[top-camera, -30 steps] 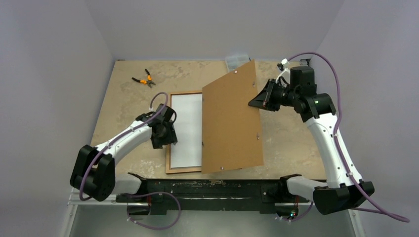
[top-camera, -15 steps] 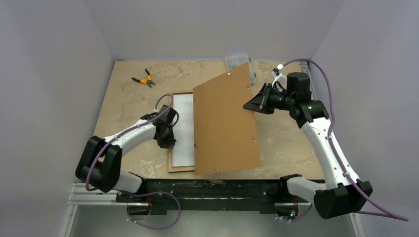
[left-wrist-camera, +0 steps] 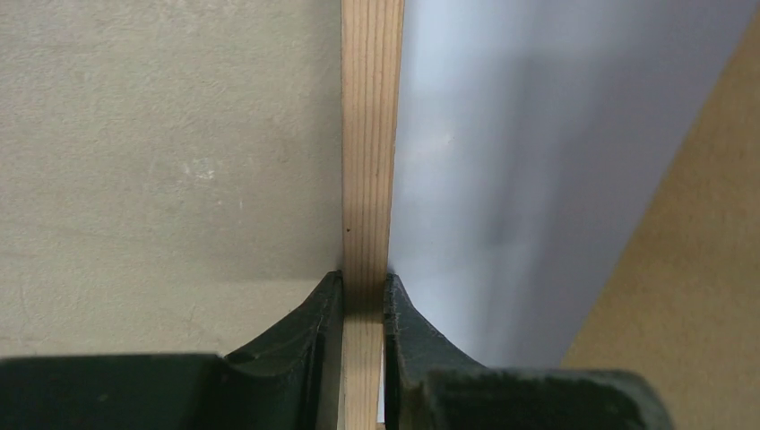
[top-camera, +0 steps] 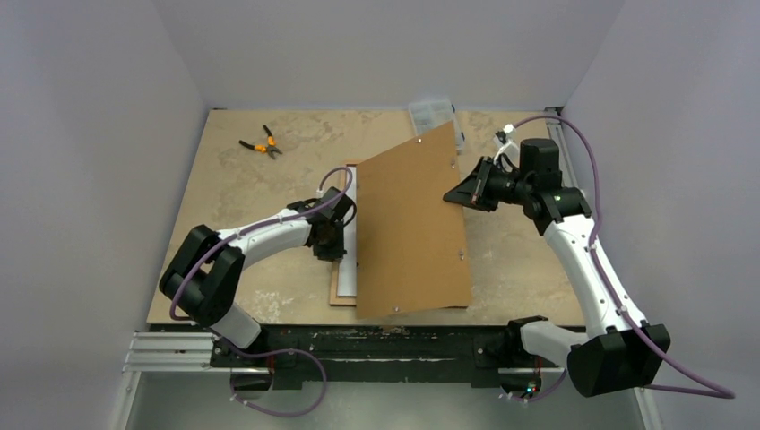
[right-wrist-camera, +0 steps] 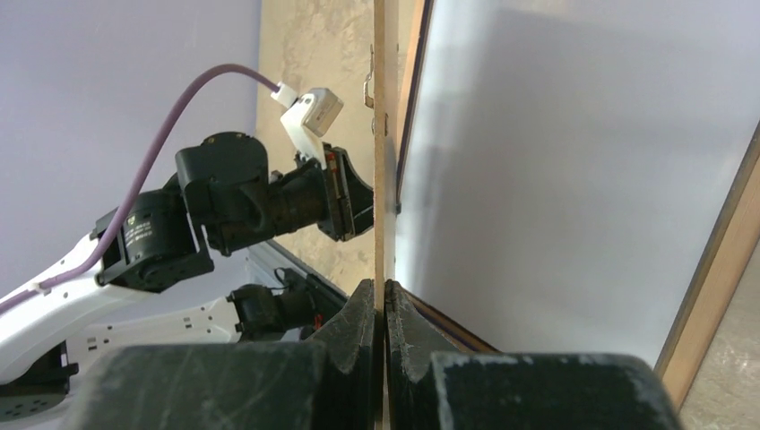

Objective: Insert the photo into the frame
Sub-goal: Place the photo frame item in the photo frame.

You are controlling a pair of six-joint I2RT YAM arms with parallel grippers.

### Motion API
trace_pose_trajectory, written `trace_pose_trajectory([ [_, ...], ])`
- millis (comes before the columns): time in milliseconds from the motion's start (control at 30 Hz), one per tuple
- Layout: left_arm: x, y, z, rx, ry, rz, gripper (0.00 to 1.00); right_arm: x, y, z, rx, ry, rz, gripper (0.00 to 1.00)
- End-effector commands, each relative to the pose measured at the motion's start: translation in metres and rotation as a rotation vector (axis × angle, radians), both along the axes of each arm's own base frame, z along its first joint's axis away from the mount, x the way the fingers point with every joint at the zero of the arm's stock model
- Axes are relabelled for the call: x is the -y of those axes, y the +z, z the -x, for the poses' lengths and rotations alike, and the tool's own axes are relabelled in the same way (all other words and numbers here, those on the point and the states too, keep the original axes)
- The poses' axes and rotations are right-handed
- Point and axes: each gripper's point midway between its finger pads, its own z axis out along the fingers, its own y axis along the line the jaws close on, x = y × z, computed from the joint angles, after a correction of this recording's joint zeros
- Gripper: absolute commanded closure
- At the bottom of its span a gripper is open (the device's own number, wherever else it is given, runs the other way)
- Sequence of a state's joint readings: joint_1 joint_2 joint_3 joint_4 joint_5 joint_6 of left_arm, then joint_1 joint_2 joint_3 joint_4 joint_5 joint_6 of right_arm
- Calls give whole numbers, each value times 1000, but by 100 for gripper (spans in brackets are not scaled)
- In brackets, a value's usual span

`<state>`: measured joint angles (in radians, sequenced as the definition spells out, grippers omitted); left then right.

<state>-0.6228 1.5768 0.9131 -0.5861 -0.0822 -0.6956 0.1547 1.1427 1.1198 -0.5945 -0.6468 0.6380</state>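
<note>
The brown board (top-camera: 412,224) stands tilted over the frame (left-wrist-camera: 369,134), its right edge pinched by the right gripper (right-wrist-camera: 384,300), likely to close the back. The frame lies wood side up on the speckled tan table (top-camera: 233,206), the photo (left-wrist-camera: 502,179) inside it, white reverse up. The left gripper (left-wrist-camera: 363,296) pinches its left rail, sliding it right, under the board. Pale walls (top-camera: 394,45) enclose the table; pliers (top-camera: 260,143) lie at the back.

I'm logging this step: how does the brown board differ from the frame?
The board is lifted and tilted; the frame lies flat on the table. The board is one solid brown panel; the frame shows a thin pale wooden rail. The right fingers pinch the board, the left fingers the frame. Both look rectangular.
</note>
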Motion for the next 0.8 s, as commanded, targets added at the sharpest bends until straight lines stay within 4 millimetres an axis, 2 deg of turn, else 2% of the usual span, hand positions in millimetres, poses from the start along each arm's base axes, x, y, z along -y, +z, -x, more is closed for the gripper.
trace_pose_trajectory([
  [0, 19, -3, 3, -6, -13, 68, 100, 4, 20, -6, 108, 24, -45, 100],
  [167, 28, 9, 6, 3, -1, 142, 100, 14, 8, -8, 90, 11, -60, 100],
  [200, 31, 13, 6, 5, -4, 161, 96, 15, 7, -9, 87, 9, -66, 100],
  [367, 37, 39, 4, 60, -8, 239, 58, 18, 3, -13, 74, 9, -91, 100],
  [467, 42, 42, 5, 56, -3, 330, 43, 18, 4, -17, 75, 10, -99, 100],
  [633, 49, 34, 6, 14, 22, 482, 39, 19, 5, -23, 77, 5, -115, 100],
  [767, 45, 25, 7, -6, 45, 506, 40, 18, 7, -29, 73, 17, -146, 100],
])
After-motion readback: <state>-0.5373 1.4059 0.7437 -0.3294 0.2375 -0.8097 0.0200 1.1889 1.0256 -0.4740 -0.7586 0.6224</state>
